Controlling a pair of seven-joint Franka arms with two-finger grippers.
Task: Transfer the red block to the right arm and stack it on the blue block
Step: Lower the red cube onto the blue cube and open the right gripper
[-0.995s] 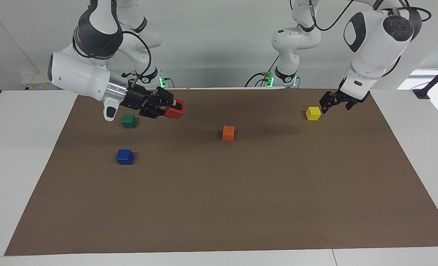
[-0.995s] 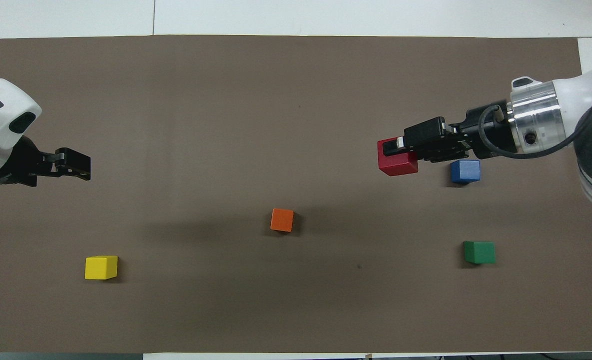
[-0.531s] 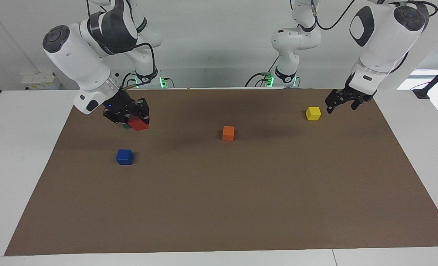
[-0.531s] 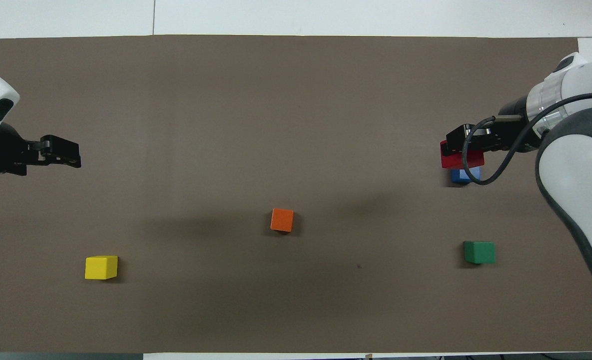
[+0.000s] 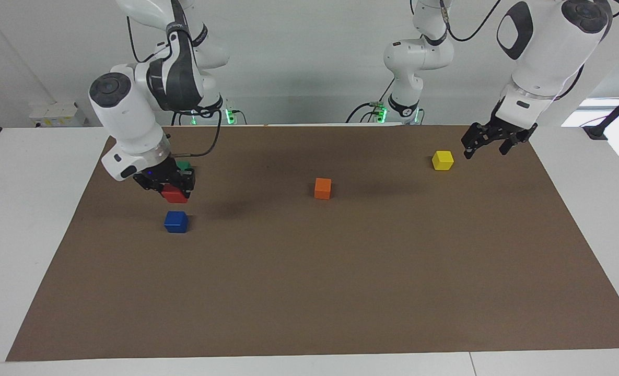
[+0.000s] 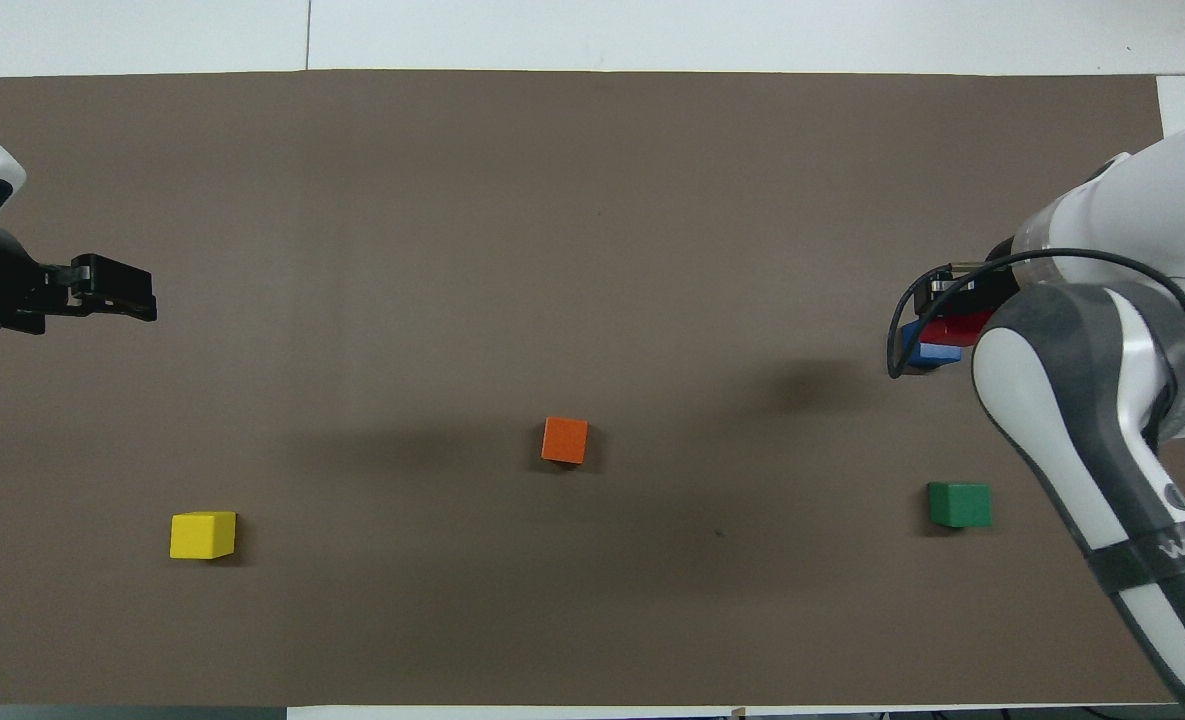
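You see the right gripper clenched on the red block, pointing down, held in the air over the blue block; a clear gap shows between the two blocks in the facing view. From overhead the red block covers part of the blue block, and the right arm hides part of both. The blue block sits on the brown mat at the right arm's end of the worktop, farther from the robots than the green block. The orange block lies mid-mat. The left gripper hangs in the air, fingers released and holding nothing, near the yellow block at the left arm's end; that arm waits.
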